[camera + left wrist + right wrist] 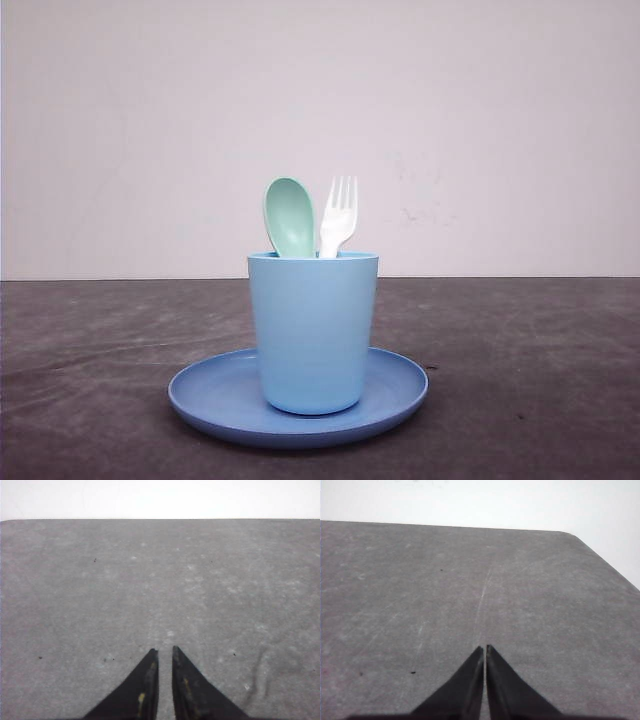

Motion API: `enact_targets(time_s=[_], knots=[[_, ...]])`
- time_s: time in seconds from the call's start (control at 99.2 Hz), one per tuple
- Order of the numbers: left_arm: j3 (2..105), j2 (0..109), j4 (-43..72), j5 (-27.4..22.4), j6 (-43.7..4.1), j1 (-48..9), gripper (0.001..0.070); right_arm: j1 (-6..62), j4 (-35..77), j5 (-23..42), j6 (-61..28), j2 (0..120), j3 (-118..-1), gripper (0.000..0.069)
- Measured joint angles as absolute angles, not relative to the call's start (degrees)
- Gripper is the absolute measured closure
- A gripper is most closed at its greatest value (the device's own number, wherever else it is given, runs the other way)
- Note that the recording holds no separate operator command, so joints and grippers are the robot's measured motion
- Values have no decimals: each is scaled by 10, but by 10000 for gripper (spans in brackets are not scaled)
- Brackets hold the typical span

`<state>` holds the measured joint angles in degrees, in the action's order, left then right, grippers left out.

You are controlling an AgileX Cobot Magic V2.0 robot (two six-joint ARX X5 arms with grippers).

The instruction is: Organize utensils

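Observation:
The utensils stand upright side by side in a light blue cup point(313, 330): a mint-green spoon point(289, 217) on the left with its bowl up, and a white fork point(337, 215) on the right with its tines up. Their handles are hidden inside the cup. The cup rests on a round blue plate point(210, 395) in the middle of the table. My left gripper point(165, 650) is shut with only a thin slit between its black fingers, over bare table. My right gripper point(485, 647) is shut, with nothing in it, also over bare table.
The dark grey table point(520, 350) runs back to a plain white wall point(320, 110). In the right wrist view the table's far edge and a rounded corner point(575, 535) show ahead of the fingers.

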<state>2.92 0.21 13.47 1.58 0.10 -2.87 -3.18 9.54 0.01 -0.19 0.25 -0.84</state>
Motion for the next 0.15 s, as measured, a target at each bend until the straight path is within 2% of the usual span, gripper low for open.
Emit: enact_targets(time_s=[0.151], knots=[[29,2,135,16,1,-29,685,-32,95,0,-2,3,-8,684]])
